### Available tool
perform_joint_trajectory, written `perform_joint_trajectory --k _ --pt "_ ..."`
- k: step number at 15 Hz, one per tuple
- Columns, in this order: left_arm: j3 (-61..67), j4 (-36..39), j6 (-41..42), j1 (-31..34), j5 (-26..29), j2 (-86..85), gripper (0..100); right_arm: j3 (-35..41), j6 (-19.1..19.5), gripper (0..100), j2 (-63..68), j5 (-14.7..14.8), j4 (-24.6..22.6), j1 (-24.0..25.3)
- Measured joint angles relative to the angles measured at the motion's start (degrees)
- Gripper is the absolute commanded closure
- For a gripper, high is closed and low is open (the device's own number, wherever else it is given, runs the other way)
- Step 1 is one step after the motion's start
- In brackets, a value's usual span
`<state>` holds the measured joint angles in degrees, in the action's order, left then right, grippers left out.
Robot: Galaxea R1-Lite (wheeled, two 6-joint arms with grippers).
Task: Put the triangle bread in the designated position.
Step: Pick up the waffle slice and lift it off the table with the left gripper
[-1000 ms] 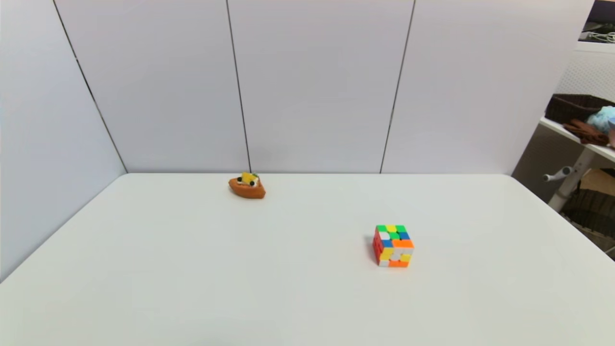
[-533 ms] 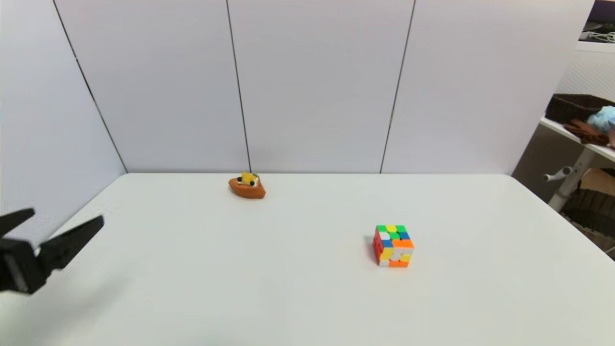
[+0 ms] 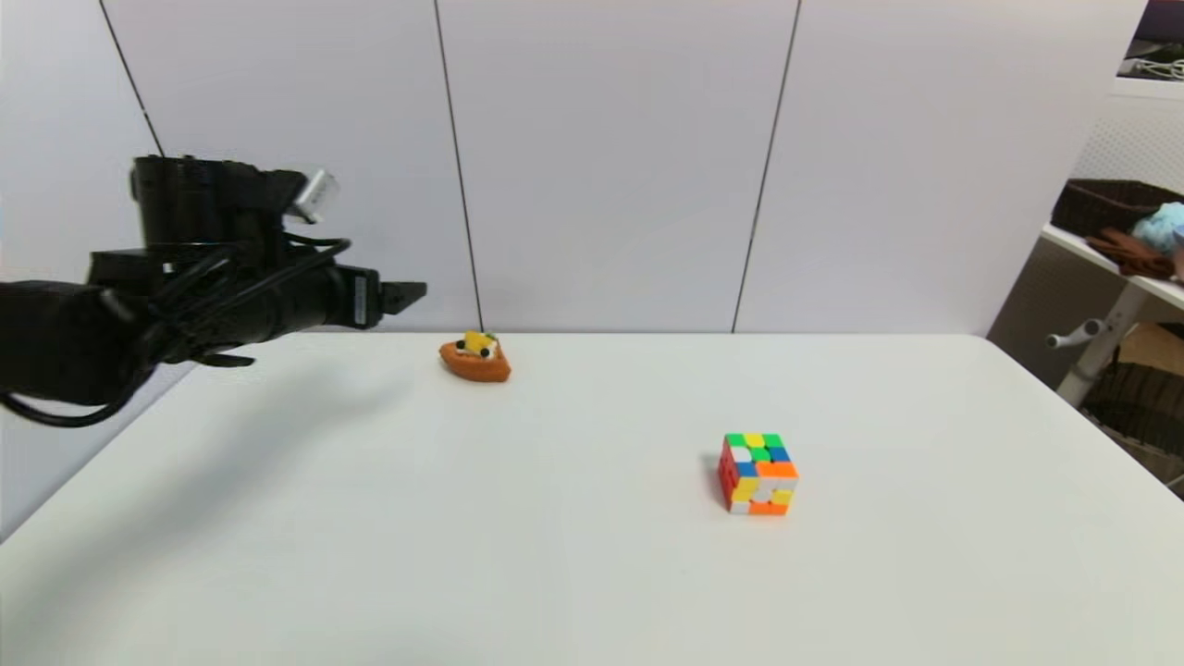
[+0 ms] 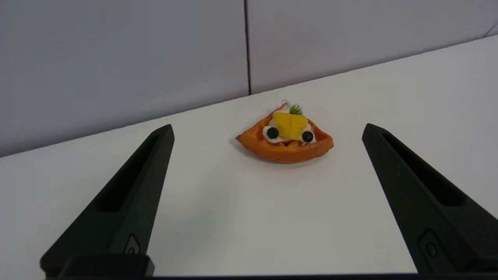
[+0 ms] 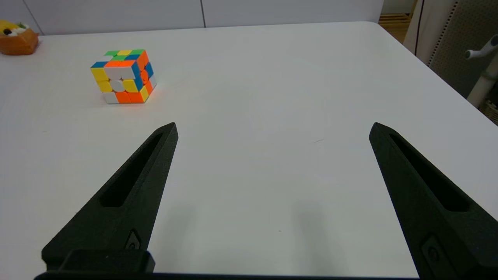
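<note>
The black left gripper [image 4: 268,130] hangs in the air above the far left part of the white table [image 3: 555,555], its two long fingers spread wide apart and holding nothing. Just ahead of its fingertips, lined up with the gap between them and lower down, the small orange-brown wedge-shaped triangle bread [image 3: 475,358] lies flat on the table close to the grey back wall [image 3: 601,166], its yellow fruit, white cream and black berries facing up. The black right gripper [image 5: 272,128] sits low over the near right of the table, fingers also wide apart and empty; the multicoloured puzzle cube [image 3: 758,474] stands ahead of it, off to its left side, well apart from the bread.
</note>
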<state>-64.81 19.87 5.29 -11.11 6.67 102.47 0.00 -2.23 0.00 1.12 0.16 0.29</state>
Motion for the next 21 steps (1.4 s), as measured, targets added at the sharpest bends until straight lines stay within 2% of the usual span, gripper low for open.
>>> perform_joint_trajectory --k 5,8,11,15,21 --pt "-9.34 -0.06 2.62 -0.33 7.44 14.36 0 0.00 0.00 0 0.00 0.00 0.02 0.00" --pt "-11.04 -2.56 11.00 2.90 16.35 18.27 0 0.00 0.00 0 0.00 0.00 0.02 0.00" --pt "-12.81 -4.08 19.79 6.21 22.32 21.18 0 0.00 0.00 0 0.00 0.02 0.00 0.00" --pt "-16.55 -4.02 25.64 8.06 24.59 24.43 0 0.00 0.00 0 0.00 0.00 0.00 0.00" --pt "-19.74 -4.30 25.41 7.52 29.14 27.71 0 0.00 0.02 0 0.00 0.02 0.02 0.00"
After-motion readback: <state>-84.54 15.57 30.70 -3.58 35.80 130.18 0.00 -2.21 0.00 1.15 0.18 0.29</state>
